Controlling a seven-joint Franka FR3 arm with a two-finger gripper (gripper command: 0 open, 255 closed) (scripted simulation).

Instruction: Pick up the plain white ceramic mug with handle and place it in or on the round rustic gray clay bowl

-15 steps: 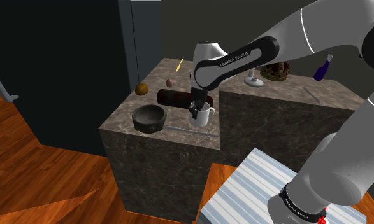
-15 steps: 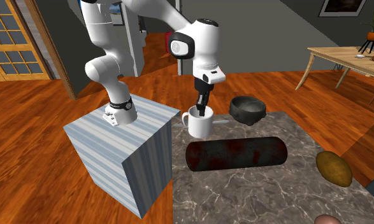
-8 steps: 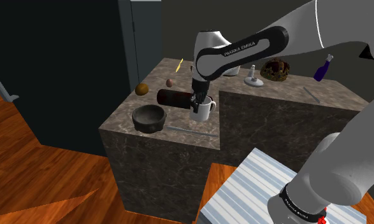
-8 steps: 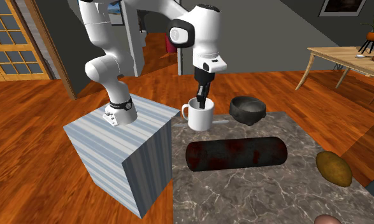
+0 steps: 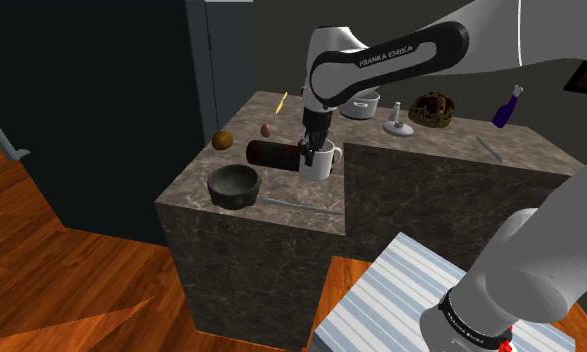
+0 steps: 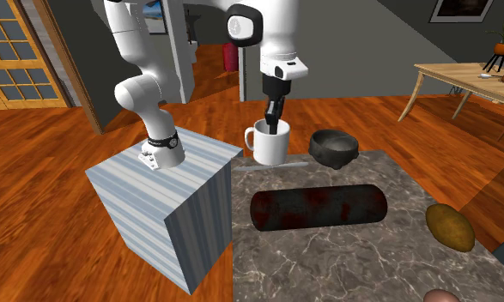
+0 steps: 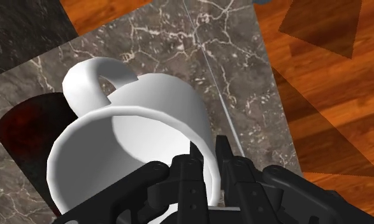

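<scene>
1. The black two-finger gripper [image 5: 307, 152] is clenched on the rim of the plain white mug w/ handle [image 5: 321, 164]: one finger inside, one outside.
2. I see the mug raised a little above the dark marble counter [image 5: 281, 215], near the round dark grey bowl [image 5: 233, 186] but not touching it.
3. The white arm [image 5: 386, 55] reads "FRANKA EMIKA".
4. A dark red cylinder [image 5: 271, 153] lies just beside the mug.

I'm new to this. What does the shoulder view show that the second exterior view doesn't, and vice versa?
Shoulder view: a blue bottle and a grey pot. Second exterior view: a wooden table and a lattice door farther off. Both: the white mug clasped by the jaws, the dark bowl and the striped stand.
</scene>
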